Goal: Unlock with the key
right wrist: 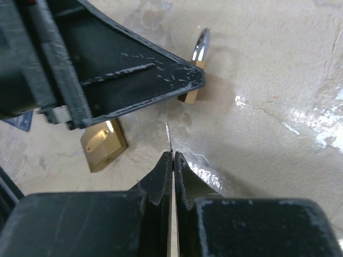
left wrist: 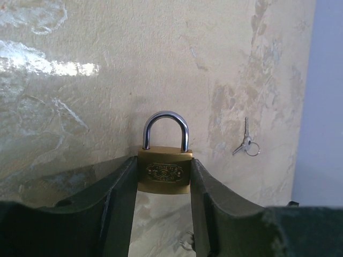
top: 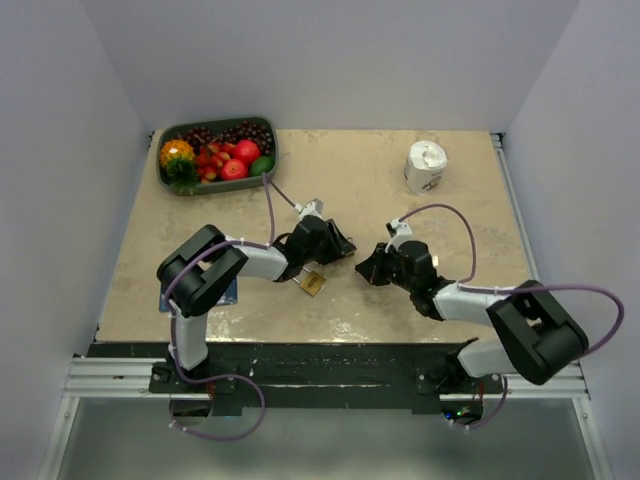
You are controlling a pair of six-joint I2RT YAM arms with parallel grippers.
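Note:
My left gripper point(left wrist: 163, 162) is shut on a brass padlock point(left wrist: 164, 172) with a steel shackle, held by its sides. In the right wrist view this padlock point(right wrist: 189, 96) shows under the left fingers point(right wrist: 134, 80). My right gripper point(right wrist: 173, 156) is shut on the key point(right wrist: 168, 137), a thin silvery blade that sticks out past the fingertips. The blade points towards the held padlock and stays a short way from it. In the top view the left gripper point(top: 335, 243) and right gripper point(top: 370, 268) face each other at mid-table.
A second brass padlock point(right wrist: 104, 145) lies on the table under the left arm, also in the top view point(top: 312, 283). Small spare keys on a ring point(left wrist: 246, 144) lie on the table. A fruit tray point(top: 218, 155) and a white roll point(top: 426, 166) stand at the back.

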